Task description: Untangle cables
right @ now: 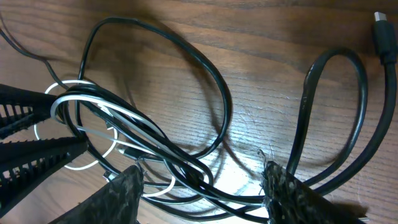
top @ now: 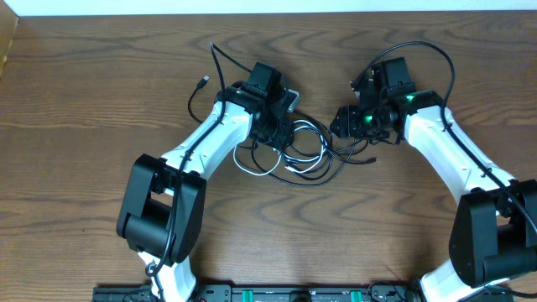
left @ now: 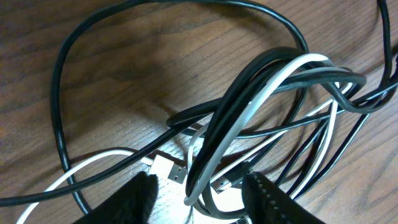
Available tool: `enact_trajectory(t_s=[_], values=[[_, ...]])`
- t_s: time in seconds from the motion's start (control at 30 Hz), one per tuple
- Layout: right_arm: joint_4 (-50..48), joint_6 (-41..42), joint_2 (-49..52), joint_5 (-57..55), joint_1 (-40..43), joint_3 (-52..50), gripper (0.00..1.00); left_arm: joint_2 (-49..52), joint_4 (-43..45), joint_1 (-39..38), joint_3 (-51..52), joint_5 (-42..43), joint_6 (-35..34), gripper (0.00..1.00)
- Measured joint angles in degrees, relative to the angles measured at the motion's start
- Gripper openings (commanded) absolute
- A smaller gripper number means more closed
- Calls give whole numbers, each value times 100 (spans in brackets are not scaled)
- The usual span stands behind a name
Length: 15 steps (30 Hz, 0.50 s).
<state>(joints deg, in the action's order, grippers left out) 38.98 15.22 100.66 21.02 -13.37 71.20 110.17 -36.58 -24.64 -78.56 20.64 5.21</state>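
Observation:
The cables [top: 309,153] lie in a tangle of black and white loops at the table's middle. One black cable runs out to a plug [top: 204,81] at the left. My left gripper [top: 282,132] sits over the tangle's left side. In the left wrist view its jaws [left: 202,194] are open, with a bundle of black and white cords [left: 249,93] and a USB plug [left: 169,169] between them. My right gripper [top: 342,124] is at the tangle's right side. Its jaws [right: 202,190] are open over several black cords [right: 186,165]. A white loop [right: 68,102] lies by the left gripper's fingers [right: 31,134].
The wooden table [top: 101,101] runs out on all sides. The arms' own thicker black cables [top: 419,49] loop above the right wrist. A black rail [top: 294,294] lies along the front edge. A plug end [right: 385,37] shows at the right wrist view's top right.

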Motion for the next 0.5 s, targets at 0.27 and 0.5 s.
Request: enact_trajectory(t_s=[0.27,0.5], values=[[20,-2,0,0,0,0,60,4,2,0,0,0,33,25],[42,-2,0,0,0,0,60,4,2,0,0,0,57,9]])
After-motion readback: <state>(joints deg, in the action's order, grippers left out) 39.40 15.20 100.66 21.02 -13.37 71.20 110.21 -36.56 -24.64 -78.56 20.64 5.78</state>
